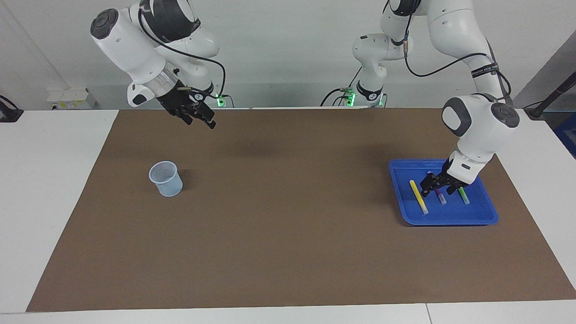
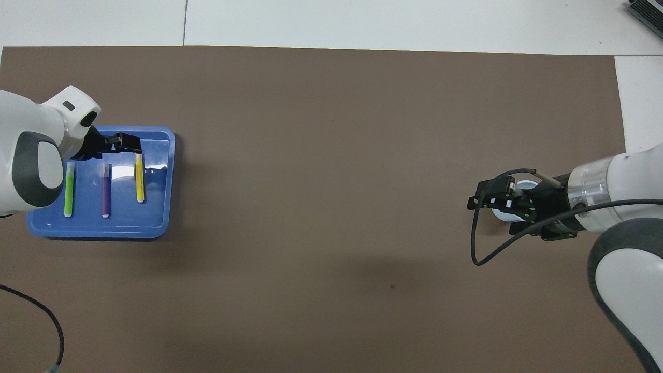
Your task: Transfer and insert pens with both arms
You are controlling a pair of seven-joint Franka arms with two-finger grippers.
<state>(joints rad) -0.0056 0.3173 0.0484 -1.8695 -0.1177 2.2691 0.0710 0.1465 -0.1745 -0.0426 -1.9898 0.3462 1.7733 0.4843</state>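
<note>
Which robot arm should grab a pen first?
Probably the left. Its open left gripper hangs low over the blue tray, close to the yellow pen. The right gripper waits up high, away from the pens.

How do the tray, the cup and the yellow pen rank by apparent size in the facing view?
1. Tray, clearly the largest.
2. Cup, far smaller than the tray.
3. Yellow pen, about as long as the cup is tall but much slimmer, so smallest overall.
</note>
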